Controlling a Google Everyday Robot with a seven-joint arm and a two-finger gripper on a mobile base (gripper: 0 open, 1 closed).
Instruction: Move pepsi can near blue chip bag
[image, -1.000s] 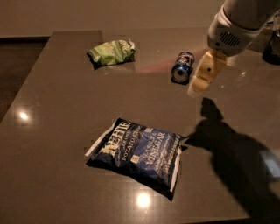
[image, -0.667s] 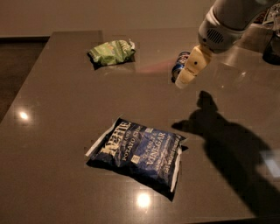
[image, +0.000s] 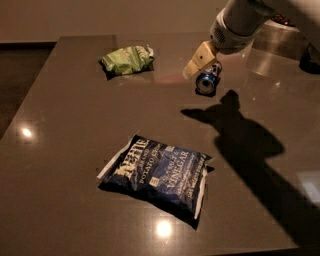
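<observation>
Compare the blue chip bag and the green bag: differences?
Size: the blue chip bag is much bigger than the green bag. Colour: blue chip bag is dark navy with white lettering; green bag is light green. Place: blue chip bag lies near the front, green bag at the far side. Both lie on the table; the gripper is over at the pepsi can.

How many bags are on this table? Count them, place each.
2. The green bag lies far left; the blue chip bag near centre front. The gripper hovers by the pepsi can. None seems hidden.
</observation>
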